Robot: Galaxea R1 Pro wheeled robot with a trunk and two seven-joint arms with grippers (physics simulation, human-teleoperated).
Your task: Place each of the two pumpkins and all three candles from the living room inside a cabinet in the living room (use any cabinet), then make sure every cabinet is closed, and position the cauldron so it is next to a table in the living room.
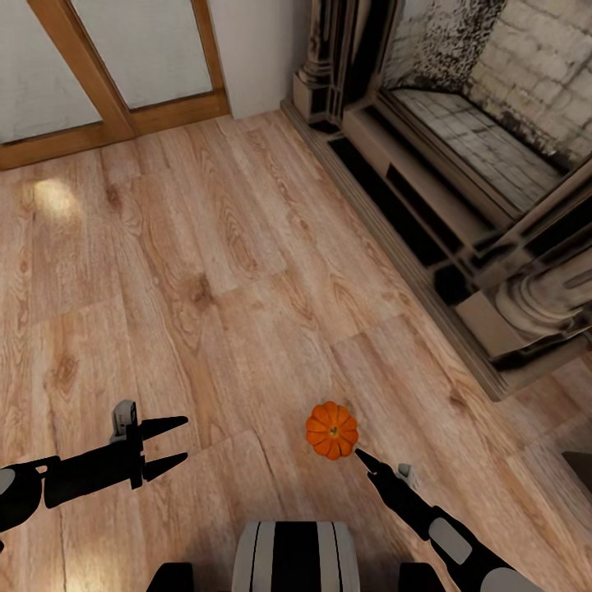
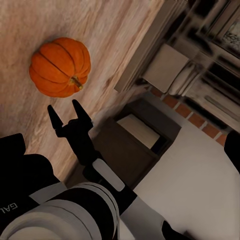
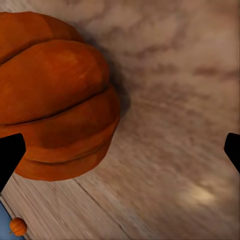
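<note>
On pale grained floorboards [image 1: 247,271], a ribbed orange pumpkin [image 1: 332,430] sits just beyond the right gripper [image 1: 363,457]. Its black tapered fingers [image 3: 10,155] are spread wide. The left gripper [image 1: 174,445] likewise stands apart, holding nothing.

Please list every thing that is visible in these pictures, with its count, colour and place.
pumpkin: two, bright orange, one on the floor just ahead of the right gripper, the other far off by a blue surface.
floor: one, light wood planks, underneath everything.
fireplace: one, grey stone with dark panels, along the right side.
door frame: one, brown wood with pale panes, at the far left.
left gripper: one, black, open, empty, over the floor left of the pumpkin.
right gripper: one, black, open, beside the pumpkin.
</note>
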